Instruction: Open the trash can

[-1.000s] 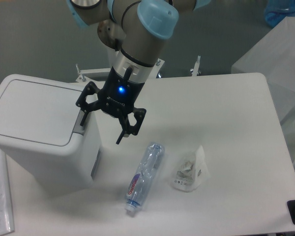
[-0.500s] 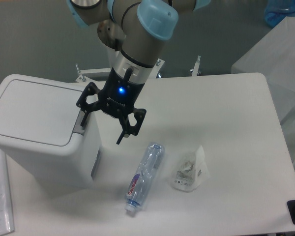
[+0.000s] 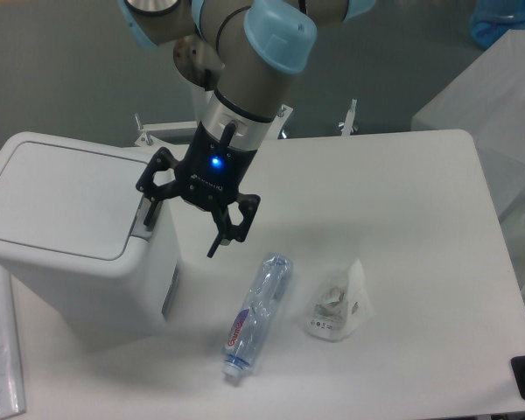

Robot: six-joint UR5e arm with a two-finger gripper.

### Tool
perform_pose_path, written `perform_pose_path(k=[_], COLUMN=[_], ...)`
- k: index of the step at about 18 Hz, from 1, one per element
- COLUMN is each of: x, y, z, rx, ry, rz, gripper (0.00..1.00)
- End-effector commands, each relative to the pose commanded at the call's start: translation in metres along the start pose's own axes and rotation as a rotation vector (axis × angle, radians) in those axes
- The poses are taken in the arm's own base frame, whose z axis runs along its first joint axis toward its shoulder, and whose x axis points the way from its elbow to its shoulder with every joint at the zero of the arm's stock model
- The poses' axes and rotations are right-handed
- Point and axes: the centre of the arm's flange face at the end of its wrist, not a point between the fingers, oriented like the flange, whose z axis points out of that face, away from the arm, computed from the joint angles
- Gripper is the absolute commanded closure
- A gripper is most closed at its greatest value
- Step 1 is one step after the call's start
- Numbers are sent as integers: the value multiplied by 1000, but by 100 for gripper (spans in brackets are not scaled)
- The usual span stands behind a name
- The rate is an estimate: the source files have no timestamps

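Bin (image 3: 70, 236) fills the table's (image 3: 402, 201) left edge, white and boxy with its flat lid down. Gripper (image 3: 182, 224), fingers spread, hangs at the bin's right rim over the grey tab (image 3: 141, 224), with bare tabletop beyond it to the right.

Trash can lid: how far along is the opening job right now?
Nothing is done yet: the trash can has its lid flat and closed. In hand: the gripper is open and empty, one finger down by the grey push tab; contact cannot be confirmed. Left: press the tab so the lid lifts. The bottle and crumpled bag lie untouched.
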Motion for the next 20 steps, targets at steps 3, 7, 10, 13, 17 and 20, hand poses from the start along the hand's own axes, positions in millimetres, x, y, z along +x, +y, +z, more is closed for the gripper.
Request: perform_pose_path(k=[3,7,10,13,17,20], x=[0,0,1,2,-7,-27], y=[1,1,-2,-12,-24,-25], z=[1,1,-2,-14,-31,-50], rx=[-1,-1,3,24,69,106], ry=[1,1,-2,-17,-54,-100], rz=[-1,-1,3,19,39,38], gripper=[0,0,0,0,0,0])
